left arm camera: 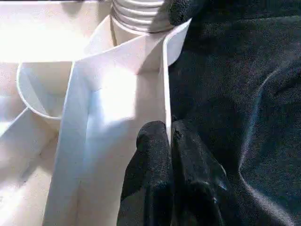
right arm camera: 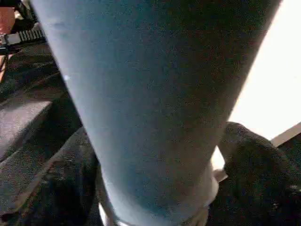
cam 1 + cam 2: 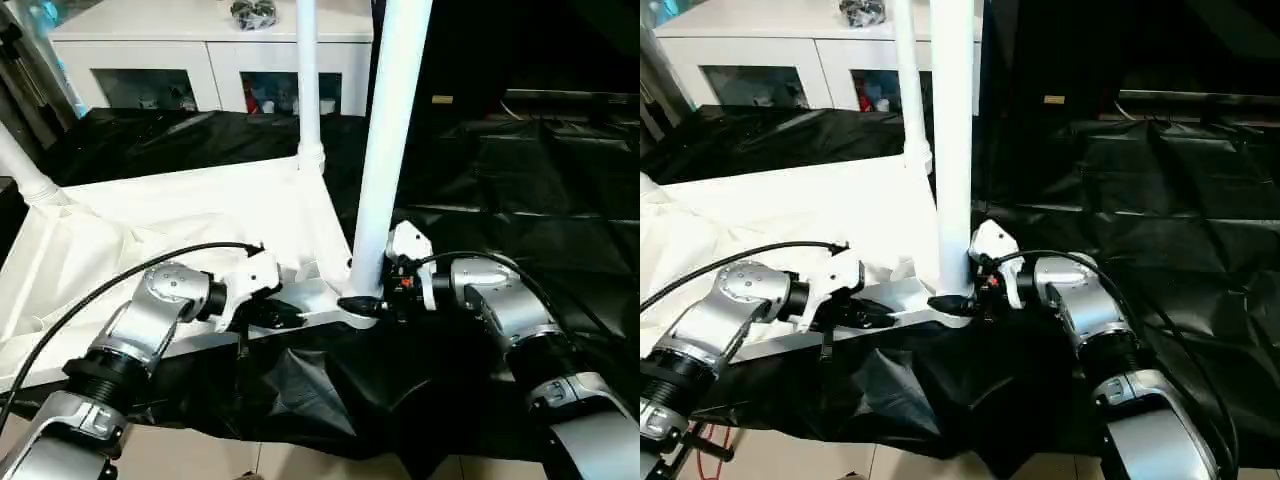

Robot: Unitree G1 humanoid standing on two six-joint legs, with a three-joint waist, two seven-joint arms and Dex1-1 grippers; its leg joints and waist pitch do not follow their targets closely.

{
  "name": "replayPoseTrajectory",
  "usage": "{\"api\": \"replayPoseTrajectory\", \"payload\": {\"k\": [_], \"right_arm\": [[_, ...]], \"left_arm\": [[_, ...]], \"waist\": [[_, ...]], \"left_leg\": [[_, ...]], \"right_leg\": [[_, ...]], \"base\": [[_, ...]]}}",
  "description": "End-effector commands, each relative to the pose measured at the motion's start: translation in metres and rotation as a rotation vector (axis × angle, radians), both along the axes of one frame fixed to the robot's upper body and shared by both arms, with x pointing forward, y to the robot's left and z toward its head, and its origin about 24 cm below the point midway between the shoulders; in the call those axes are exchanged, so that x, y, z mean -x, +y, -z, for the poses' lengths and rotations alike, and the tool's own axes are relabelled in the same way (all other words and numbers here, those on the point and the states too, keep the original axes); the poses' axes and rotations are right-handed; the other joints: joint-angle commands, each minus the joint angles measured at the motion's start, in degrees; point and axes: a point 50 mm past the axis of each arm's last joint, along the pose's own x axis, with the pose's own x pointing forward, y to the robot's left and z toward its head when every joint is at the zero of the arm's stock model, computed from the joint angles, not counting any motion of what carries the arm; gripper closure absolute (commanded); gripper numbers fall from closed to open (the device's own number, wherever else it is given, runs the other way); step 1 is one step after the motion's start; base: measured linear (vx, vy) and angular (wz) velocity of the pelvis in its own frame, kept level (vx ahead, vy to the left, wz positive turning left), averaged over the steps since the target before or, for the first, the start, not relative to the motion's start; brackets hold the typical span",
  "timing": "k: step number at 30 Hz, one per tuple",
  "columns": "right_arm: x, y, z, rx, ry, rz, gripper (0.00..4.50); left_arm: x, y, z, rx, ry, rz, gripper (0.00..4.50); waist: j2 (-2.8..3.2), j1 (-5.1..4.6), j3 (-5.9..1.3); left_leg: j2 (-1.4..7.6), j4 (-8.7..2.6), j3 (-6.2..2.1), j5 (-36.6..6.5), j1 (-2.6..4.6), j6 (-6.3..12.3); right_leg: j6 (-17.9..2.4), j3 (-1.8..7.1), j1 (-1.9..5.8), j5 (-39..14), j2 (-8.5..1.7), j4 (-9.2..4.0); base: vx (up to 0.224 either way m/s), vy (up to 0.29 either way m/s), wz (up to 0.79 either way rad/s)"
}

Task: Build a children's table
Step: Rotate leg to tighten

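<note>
Pinching the top's (image 3: 180, 215) rim, left fingers (image 1: 153, 155); right fingers (image 2: 256, 155) around the leg (image 3: 392, 140) at its socket.

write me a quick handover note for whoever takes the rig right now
Left gripper: shut on the near rim of the tabletop, which lies underside up on the black-draped table.
Right gripper: fingers around the base of the near leg, standing in its corner socket.
Done: far leg and left leg stand in their sockets.
Left: finish seating the near leg; a fourth isn't visible.
</note>
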Motion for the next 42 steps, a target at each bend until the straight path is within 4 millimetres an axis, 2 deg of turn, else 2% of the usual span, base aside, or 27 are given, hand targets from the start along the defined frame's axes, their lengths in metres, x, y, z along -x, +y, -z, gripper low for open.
{"api": "replayPoseTrajectory", "payload": {"k": [1,4,7,9,11,12,14,15,16,18,20,22,23,25,26,27,29,30,31,33,35,36,38,39,40,41,42], "right_arm": [[0.003,0.006,-0.001,0.027,-0.008,-0.041,0.88],[0.005,0.007,0.000,0.026,0.002,-0.046,1.07],[0.007,0.008,0.002,0.026,0.014,-0.051,1.44],[0.009,0.009,0.004,0.024,0.022,-0.047,1.49],[0.010,0.012,0.007,-0.007,0.049,-0.017,1.64],[0.009,0.015,0.012,-0.032,0.067,0.054,1.70],[0.008,0.016,0.015,-0.033,0.071,0.078,1.72],[0.005,0.018,0.021,-0.034,0.076,0.164,1.73],[0.003,0.020,0.024,-0.037,0.080,0.209,1.73],[0.000,0.026,0.032,-0.052,0.102,0.307,1.73],[-0.002,0.034,0.038,-0.065,0.121,0.401,1.74],[-0.003,0.041,0.041,-0.069,0.134,0.440,1.74],[-0.004,0.046,0.043,-0.066,0.137,0.478,1.74],[-0.007,0.061,0.046,-0.061,0.161,0.587,1.74],[-0.007,0.061,0.046,-0.061,0.161,0.587,1.74],[-0.007,0.071,0.046,-0.062,0.152,0.604,1.74],[-0.007,0.074,0.046,-0.067,0.148,0.603,1.18],[-0.008,0.076,0.044,-0.086,0.150,0.601,1.04],[-0.008,0.076,0.042,-0.110,0.156,0.579,1.04],[-0.009,0.074,0.036,-0.133,0.138,0.528,0.94],[-0.010,0.069,0.033,-0.118,0.100,0.499,0.60],[-0.010,0.069,0.033,-0.115,0.091,0.494,0.57],[-0.008,0.061,0.027,-0.099,0.049,0.374,0.57],[-0.007,0.058,0.025,-0.092,0.033,0.328,0.57],[-0.005,0.053,0.021,-0.090,0.020,0.251,0.57],[-0.005,0.053,0.021,-0.090,0.020,0.251,0.57],[-0.003,0.049,0.019,-0.090,0.017,0.199,0.57]], "left_arm": [[0.009,-0.012,0.008,-0.003,0.048,0.114,4.50],[0.009,-0.012,0.008,-0.003,0.045,0.115,4.50],[0.009,-0.012,0.008,-0.003,0.047,0.114,4.50],[0.008,-0.012,0.009,0.001,0.049,0.098,4.50],[0.004,-0.013,0.009,0.022,0.054,0.034,4.50],[-0.003,-0.016,0.007,0.058,0.039,-0.054,4.50],[-0.004,-0.017,0.007,0.066,0.037,-0.074,4.50],[-0.009,-0.021,0.005,0.078,0.031,-0.133,4.50],[-0.011,-0.023,0.004,0.084,0.026,-0.157,4.50],[-0.016,-0.028,0.003,0.097,0.022,-0.222,4.50],[-0.023,-0.035,0.003,0.099,-0.003,-0.301,4.50],[-0.025,-0.040,0.003,0.103,-0.005,-0.336,4.50],[-0.028,-0.044,0.003,0.106,-0.009,-0.371,4.50],[-0.032,-0.055,0.003,0.116,-0.028,-0.442,4.50],[-0.032,-0.055,0.003,0.116,-0.028,-0.442,4.50],[-0.029,-0.064,0.004,0.131,-0.028,-0.422,4.50],[-0.029,-0.067,0.004,0.135,-0.025,-0.416,4.50],[-0.027,-0.068,0.005,0.131,-0.032,-0.386,4.50],[-0.025,-0.067,0.007,0.121,-0.042,-0.354,4.50],[-0.020,-0.063,0.009,0.111,-0.048,-0.296,4.50],[-0.018,-0.059,0.008,0.116,-0.044,-0.266,4.50],[-0.018,-0.058,0.008,0.116,-0.045,-0.259,4.50],[-0.012,-0.051,0.006,0.129,-0.038,-0.180,4.50],[-0.010,-0.048,0.005,0.134,-0.038,-0.149,4.50],[-0.007,-0.043,0.004,0.135,-0.019,-0.109,4.50],[-0.007,-0.043,0.004,0.135,-0.019,-0.109,4.50],[-0.005,-0.040,0.003,0.134,-0.010,-0.075,4.50]], "waist": [[-0.06,-0.36,-3.17],[-0.04,-0.24,-3.33],[0.06,-0.16,-3.36],[0.19,-0.17,-3.36],[0.14,-0.22,-3.26],[0.03,-0.25,-3.15],[-0.08,-0.23,-3.11],[-0.02,-0.26,-3.07],[-0.01,-0.44,-2.73],[-0.17,-0.75,-2.62],[-0.17,-1.20,-2.49],[-0.28,-1.64,-2.37],[-0.23,-1.68,-2.46],[-0.13,-2.01,-2.43],[-0.16,-1.97,-2.47],[-0.16,-2.04,-2.48],[-0.17,-1.99,-2.55],[-0.40,-2.05,-2.58],[-0.23,-1.98,-2.59],[-0.12,-1.99,-2.62],[-0.02,-2.11,-2.75],[-0.13,-2.23,-2.89],[0.28,-2.34,-2.94],[0.09,-2.31,-3.01],[0.37,-2.29,-3.01],[0.25,-2.23,-3.03],[0.47,-2.21,-3.02]], "left_leg": [[1.30,-3.33,0.18,-4.7,0.47,4.20],[1.20,-3.11,0.14,-2.8,0.31,5.00],[1.20,-3.10,0.13,-3.1,0.35,5.02],[1.22,-3.12,0.11,-3.5,0.41,4.74],[1.25,-3.19,0.16,-4.2,0.43,4.52],[1.28,-3.27,0.19,-4.3,0.42,4.11],[1.26,-3.44,0.11,-5.7,0.48,3.18],[1.28,-3.51,0.11,-6.2,0.45,2.81],[1.27,-3.86,0.12,-8.3,0.54,2.04],[1.27,-4.13,0.04,-9.9,0.64,0.79],[1.15,-4.27,-0.03,-10.2,0.47,0.12],[0.97,-4.40,-0.06,-11.9,0.67,-0.36],[0.93,-4.34,-0.08,-11.6,0.56,-0.29],[0.99,-4.36,0.03,-10.7,0.63,-0.27],[0.87,-4.31,0.03,-10.6,0.65,-0.30],[0.84,-4.32,0.06,-10.9,0.61,-0.06],[0.84,-4.28,0.09,-11.0,0.65,0.25],[0.80,-4.24,0.14,-10.7,0.54,0.68],[0.81,-4.26,0.11,-10.3,0.55,1.17],[0.85,-4.23,0.06,-9.8,0.43,1.75],[0.87,-4.13,0.10,-8.8,0.37,1.91],[0.83,-3.96,0.14,-7.7,0.32,2.28],[0.80,-3.81,0.15,-6.6,0.30,2.93],[0.82,-3.67,0.21,-6.1,0.20,3.56],[0.85,-3.67,0.22,-6.1,0.19,3.74],[1.00,-3.54,0.38,-6.0,0.23,4.47],[1.05,-3.55,0.38,-6.1,0.33,4.53]], "right_leg": [[-15.6,2.74,3.13,5.6,-2.71,-3.30],[-15.7,2.68,3.19,8.9,-2.68,-3.00],[-15.9,2.63,3.19,8.5,-2.71,-3.05],[-15.9,2.62,3.16,8.0,-2.68,-3.06],[-15.8,2.67,3.12,7.4,-2.66,-3.16],[-15.9,2.74,3.07,6.9,-2.67,-3.14],[-15.6,2.74,3.15,4.2,-2.85,-3.42],[-15.4,2.76,3.18,3.2,-2.90,-3.46],[-14.9,2.78,2.91,-0.5,-2.87,-3.87],[-14.0,2.96,2.94,-5.1,-3.11,-4.23],[-13.2,3.08,2.94,-6.8,-3.03,-4.44],[-12.3,3.26,2.84,-9.9,-2.94,-4.86],[-12.1,3.32,2.95,-9.6,-2.93,-4.79],[-12.3,3.53,2.62,-7.9,-2.80,-4.75],[-12.4,3.48,2.68,-7.8,-2.77,-4.79],[-12.3,3.50,2.65,-7.8,-2.78,-4.82],[-12.1,3.51,2.64,-7.6,-2.82,-4.88],[-12.2,3.53,2.68,-6.6,-2.74,-4.83],[-12.2,3.51,2.69,-5.9,-2.75,-4.81],[-12.3,3.47,2.75,-4.7,-2.74,-4.69],[-12.7,3.44,2.88,-2.5,-2.70,-4.42],[-13.2,3.45,3.00,-0.2,-2.68,-4.22],[-14.0,3.31,3.03,2.2,-2.62,-3.98],[-14.4,3.22,3.23,3.6,-2.59,-3.92],[-14.7,3.18,3.17,4.0,-2.55,-3.86],[-15.2,3.15,3.11,5.6,-2.46,-3.71],[-15.4,3.17,2.98,5.8,-2.54,-3.68]], "base": [[0.000,0.000,0.00],[0.000,0.000,0.00],[0.000,0.000,0.00],[0.000,0.000,0.00],[0.000,0.000,0.00],[0.000,0.000,0.00],[0.000,0.000,0.00],[0.000,0.000,0.00],[0.000,0.000,0.00],[0.000,0.000,0.00],[0.000,0.000,0.00],[0.000,0.000,0.00],[0.000,0.000,0.00],[0.000,0.000,0.00],[0.000,0.000,0.00],[0.000,0.000,0.00],[0.000,0.000,0.00],[0.000,0.000,0.00],[0.000,0.000,0.00],[0.000,0.000,0.00],[0.000,0.000,0.00],[0.000,0.000,0.00],[0.000,0.000,0.00],[0.000,0.000,0.00],[0.000,0.000,0.00],[0.000,0.000,0.00],[0.000,0.000,0.00]]}}
